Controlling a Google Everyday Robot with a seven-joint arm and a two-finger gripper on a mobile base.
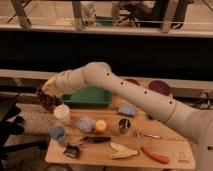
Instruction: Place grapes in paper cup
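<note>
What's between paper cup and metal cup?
Camera view: a blue object and an orange ball. Claw, shut on grapes, hangs left of the paper cup.

This looks like a robotics lab: a wooden table (176, 148) strewn with assorted test objects, a white robot arm (131, 90) whose gripper (48, 91) clasps grapes (45, 102) at 9 o'clock, and a railing (78, 17) at 12 o'clock.

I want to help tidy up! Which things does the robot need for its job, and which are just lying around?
Needed: gripper, shut on the grapes near the table's left end; paper cup, lower and to their right.
Lying about: blue cup, metal cup, orange ball, green tray.
</note>
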